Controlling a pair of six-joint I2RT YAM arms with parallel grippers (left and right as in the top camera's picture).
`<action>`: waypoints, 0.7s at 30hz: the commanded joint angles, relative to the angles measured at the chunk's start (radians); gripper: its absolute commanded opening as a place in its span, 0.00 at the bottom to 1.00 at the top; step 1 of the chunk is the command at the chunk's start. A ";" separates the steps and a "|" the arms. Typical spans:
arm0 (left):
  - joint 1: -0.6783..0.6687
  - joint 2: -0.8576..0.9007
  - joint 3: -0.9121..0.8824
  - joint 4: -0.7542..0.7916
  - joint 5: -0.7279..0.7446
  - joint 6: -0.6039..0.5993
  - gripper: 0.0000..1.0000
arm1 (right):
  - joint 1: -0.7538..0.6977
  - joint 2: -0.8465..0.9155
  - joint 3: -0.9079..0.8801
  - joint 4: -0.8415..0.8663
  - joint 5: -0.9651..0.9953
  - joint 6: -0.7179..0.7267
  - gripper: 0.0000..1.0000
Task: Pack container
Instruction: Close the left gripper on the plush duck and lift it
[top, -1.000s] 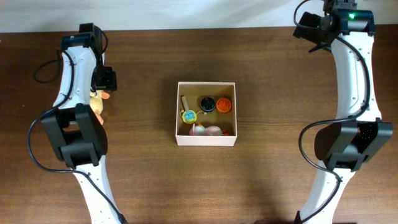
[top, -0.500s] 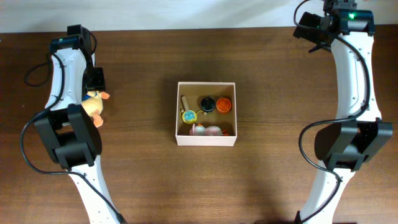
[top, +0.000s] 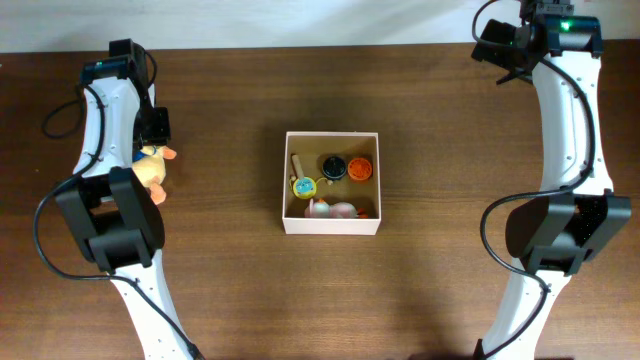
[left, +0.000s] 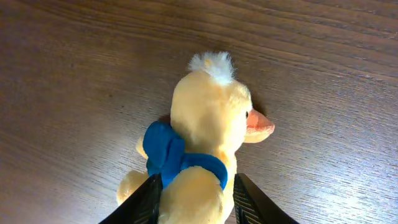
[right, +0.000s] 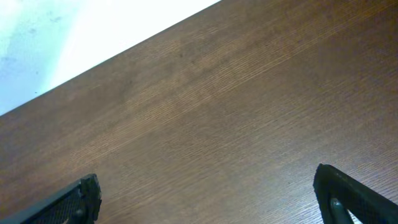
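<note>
— Where is the container (top: 331, 227)?
— Mid-table (top: 450, 280), between the two arms, open side up. It holds several small toys: a black disc (top: 333, 166) beside an orange one (top: 360, 168) along the far side, a round yellow-and-blue piece (top: 303, 186) to the left, and something pink and white (top: 332, 209) at the near wall.

— And the left end effector (left: 198, 180)?
— Well to the left of the container, down on a plush duck (left: 211, 118). The wrist view shows one finger on each side of the duck's body, not yet closed on it, so it is not yet gripping the duck. The duck is yellow with a blue bow, an orange beak and a white tuft. Whether it rests on the wood I cannot tell.

— The right end effector (right: 208, 199)?
— At the far right corner, well away from the container, fingers spread wide with nothing between them. Below it is only wood and the table's pale far edge.
</note>
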 joint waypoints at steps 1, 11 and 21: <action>0.002 0.005 -0.008 0.003 0.015 0.000 0.39 | 0.005 0.011 0.001 0.000 -0.002 0.012 0.99; 0.002 0.006 -0.008 0.003 0.019 -0.012 0.21 | 0.005 0.011 0.001 0.000 -0.002 0.012 0.99; 0.001 0.005 -0.007 -0.002 0.026 -0.044 0.02 | 0.005 0.011 0.001 0.000 -0.002 0.012 0.99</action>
